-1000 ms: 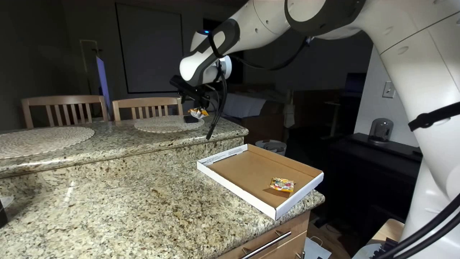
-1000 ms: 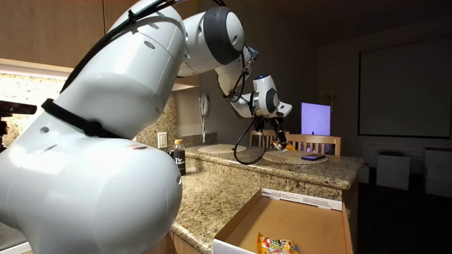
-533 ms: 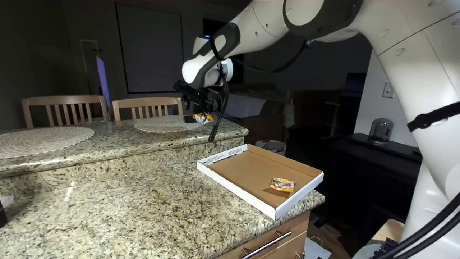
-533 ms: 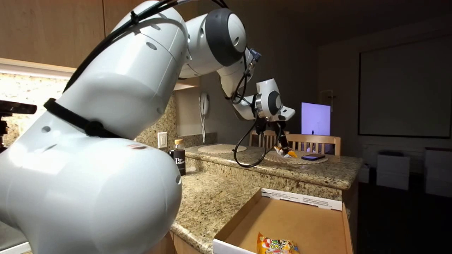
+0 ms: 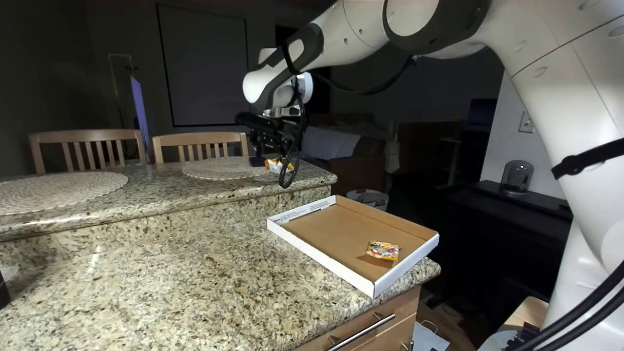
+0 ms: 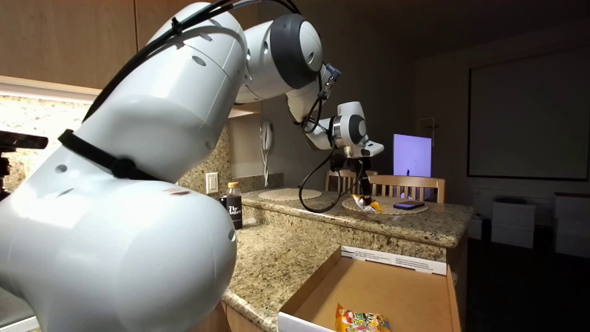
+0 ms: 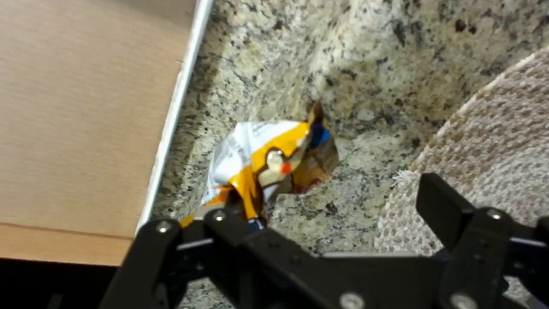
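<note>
Two fingers [image 7: 444, 210] wide apart, pinching nothing; one touches snack bag [image 7: 274, 156]. Second bag [image 5: 382, 250] in one box [image 5: 331, 226], at table [image 5: 195, 282] corner.

One word can be read: "The", on the dark bottle [image 6: 234, 207].
It stands toward eight o'clock in an exterior view; the word below is only partly clear. Printed lines on the white box wall [image 6: 394, 260], between four and five o'clock, are too small. In the wrist view, grey print at ten o'clock on the packet [image 7: 272, 156] is blurred.
</note>
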Available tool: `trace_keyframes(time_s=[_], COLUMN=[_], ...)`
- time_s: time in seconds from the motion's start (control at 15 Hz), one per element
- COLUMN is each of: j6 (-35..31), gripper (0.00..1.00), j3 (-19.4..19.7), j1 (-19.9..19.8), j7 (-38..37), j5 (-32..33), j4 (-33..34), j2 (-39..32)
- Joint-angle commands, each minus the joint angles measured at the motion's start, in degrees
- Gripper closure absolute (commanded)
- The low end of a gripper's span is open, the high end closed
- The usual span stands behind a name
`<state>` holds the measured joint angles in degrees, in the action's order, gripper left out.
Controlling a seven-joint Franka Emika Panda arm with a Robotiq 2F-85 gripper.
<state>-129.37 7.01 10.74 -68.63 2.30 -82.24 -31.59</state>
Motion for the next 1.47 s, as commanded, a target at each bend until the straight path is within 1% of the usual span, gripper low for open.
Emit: trace_keyframes(time_s=[0.0, 0.2, 0.4, 0.6, 0.67, 0.8, 1.0, 1.07, 1.4], j6=[11.3, 20.0, 23.7, 26.1, 27.3, 28.0, 28.1, 28.5, 21.5], gripper=[0.00, 0.00, 0.00, 0.00, 0.00, 0.00, 0.00, 0.00, 0.00], j3=[-2.2, -2.5, -2.7, -2.8, -3.2, -4.0, -5.3, -5.2, -3.2], j1=[-2.3, -3.0, -3.6, -3.9, -4.0, -4.4, -5.8, -6.1, -7.8], j7=[0.3, -0.8, -1.6, -1.6, -1.1, -0.1, 2.1, 2.7, 6.9], j5=[-2.6, -3.4, -4.1, -4.5, -4.9, -6.3, -10.2, -10.6, -8.5], j4=[5.4, 10.7, 14.8, 17.0, 15.9, 10.9, 1.0, -1.2, -14.1], j2=[-1.6, -4.1, -6.2, -7.4, -7.0, -4.4, 2.3, 4.0, 11.7])
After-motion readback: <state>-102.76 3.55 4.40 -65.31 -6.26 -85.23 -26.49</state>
